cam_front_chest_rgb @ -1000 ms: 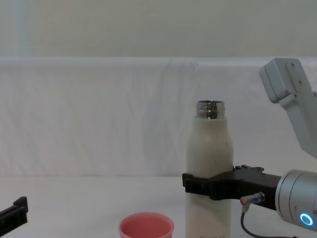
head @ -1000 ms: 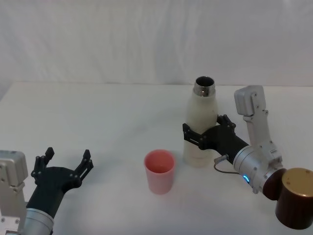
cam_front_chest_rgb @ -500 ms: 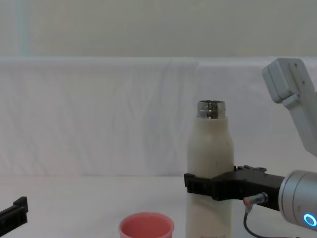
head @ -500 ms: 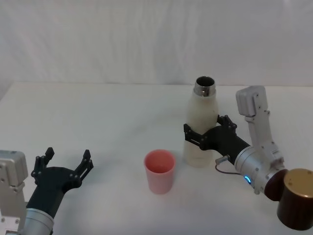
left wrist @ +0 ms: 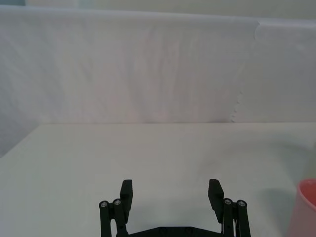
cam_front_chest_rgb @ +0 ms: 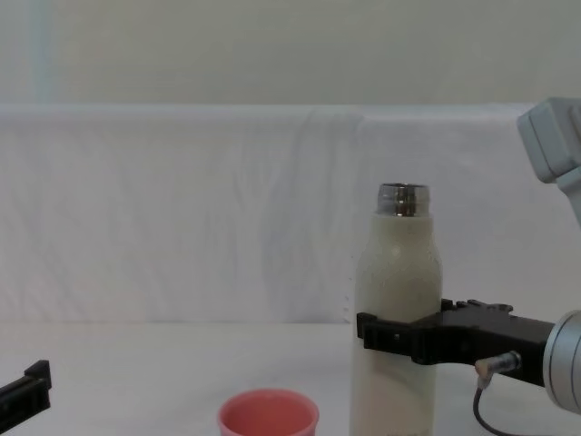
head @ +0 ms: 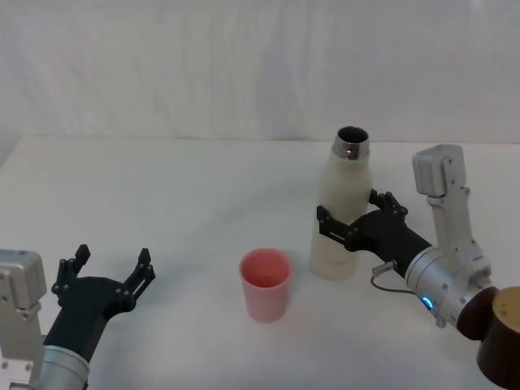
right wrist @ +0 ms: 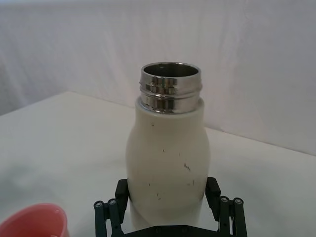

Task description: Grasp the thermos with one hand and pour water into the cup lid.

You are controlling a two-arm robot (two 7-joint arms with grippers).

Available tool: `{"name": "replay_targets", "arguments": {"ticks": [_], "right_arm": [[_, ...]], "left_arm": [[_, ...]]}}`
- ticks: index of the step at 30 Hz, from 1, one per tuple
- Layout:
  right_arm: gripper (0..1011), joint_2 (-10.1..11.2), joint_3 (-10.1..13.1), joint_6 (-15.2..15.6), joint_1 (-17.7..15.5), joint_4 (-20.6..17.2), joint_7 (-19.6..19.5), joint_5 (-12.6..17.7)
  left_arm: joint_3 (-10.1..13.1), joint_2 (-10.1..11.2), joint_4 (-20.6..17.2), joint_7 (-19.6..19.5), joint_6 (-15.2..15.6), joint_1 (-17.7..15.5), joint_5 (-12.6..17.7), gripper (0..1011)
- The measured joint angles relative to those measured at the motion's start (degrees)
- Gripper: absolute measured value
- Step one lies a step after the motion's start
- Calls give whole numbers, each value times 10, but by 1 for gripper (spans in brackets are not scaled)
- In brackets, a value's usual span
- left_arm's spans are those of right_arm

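The cream-white thermos [head: 340, 213] stands roughly upright on the white table [head: 179, 195], right of centre, with its steel neck open at the top. My right gripper [head: 355, 228] is open around its body about halfway up, one finger on each side. The right wrist view shows the thermos [right wrist: 168, 148] between the fingers of the right gripper [right wrist: 168, 191]. From the chest view the thermos [cam_front_chest_rgb: 398, 291] is between the open fingers of the right gripper [cam_front_chest_rgb: 401, 332]. The salmon-pink cup lid [head: 265, 283] stands just left of the thermos, apart from it. My left gripper [head: 108, 270] rests open at the near left.
A white cloth backdrop [head: 244, 65] hangs behind the table. A brown cylinder [head: 504, 337] sits at the near right beside my right arm. The cup lid's edge [left wrist: 307, 207] shows past the open left gripper [left wrist: 170, 191]. Bare tabletop lies between the left gripper and the cup lid [cam_front_chest_rgb: 268, 416].
My right gripper and the thermos in it have shifted a little to the right, away from the cup lid. The left arm and the cup lid have not moved.
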Motion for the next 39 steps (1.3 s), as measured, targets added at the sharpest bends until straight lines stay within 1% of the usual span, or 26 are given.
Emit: {"name": "replay_targets", "arguments": {"ticks": [9,18,28,35,39], "right_arm": [[1001,7,-6,-3,-7,-12,2,10],[1001,17,-9,-6,-18,-28,0,14],[1001,30,-4,-7,-32,-48,-6,14],[1001,41,3,-9,-53,-70,-8,16],[1001,50,10,-10,-74,-93,-9,18]], "left_arm": [[0,0,0,0,0,0,0,1001],[0,0,0,0,0,0,0,1001],[0,0,0,0,0,0,0,1001],[0,0,0,0,0,0,0,1001],[0,0,0,0,0,0,0,1001]]}}
